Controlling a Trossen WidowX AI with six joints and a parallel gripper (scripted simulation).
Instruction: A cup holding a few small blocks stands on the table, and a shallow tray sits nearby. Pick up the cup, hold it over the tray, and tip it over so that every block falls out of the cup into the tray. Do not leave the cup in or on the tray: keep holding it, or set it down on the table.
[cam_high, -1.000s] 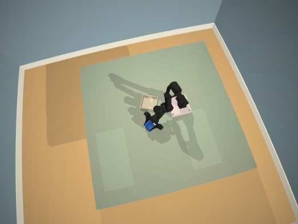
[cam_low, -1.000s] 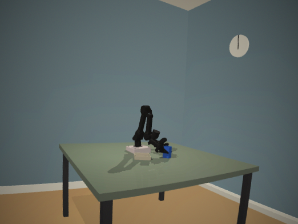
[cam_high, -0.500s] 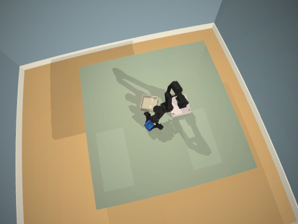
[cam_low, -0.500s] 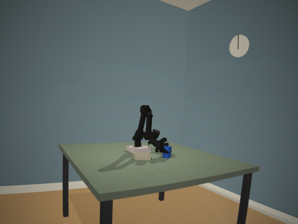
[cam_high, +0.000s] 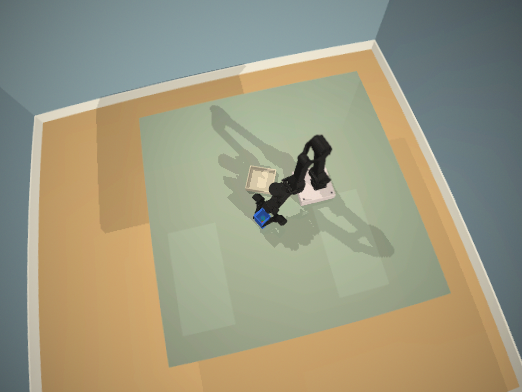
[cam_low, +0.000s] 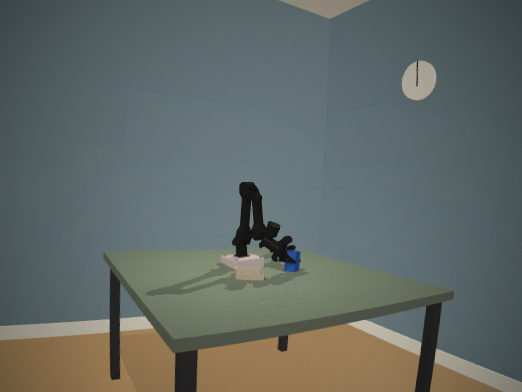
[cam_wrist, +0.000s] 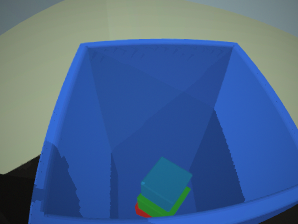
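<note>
The blue cup (cam_high: 257, 217) (cam_low: 293, 264) (cam_wrist: 160, 75) is upright or nearly so. It is at the table top or a little above it; the gap is too small to tell. My gripper (cam_high: 262, 220) (cam_low: 291, 260) is shut on the cup, with its fingers on opposite sides. Inside the cup, in the wrist view, a teal block (cam_wrist: 166, 182) lies over a green block (cam_wrist: 177, 203), and a red block (cam_wrist: 142, 210) shows beneath. The shallow beige tray (cam_high: 257, 191) (cam_low: 250, 274) stands to one side of the cup and looks empty.
The arm's pale pink base (cam_high: 317, 197) (cam_low: 230, 260) stands close beside the tray. The arm's wrist passes near the tray's corner. The green table (cam_high: 275, 310) (cam_low: 320, 300) carries long arm shadows.
</note>
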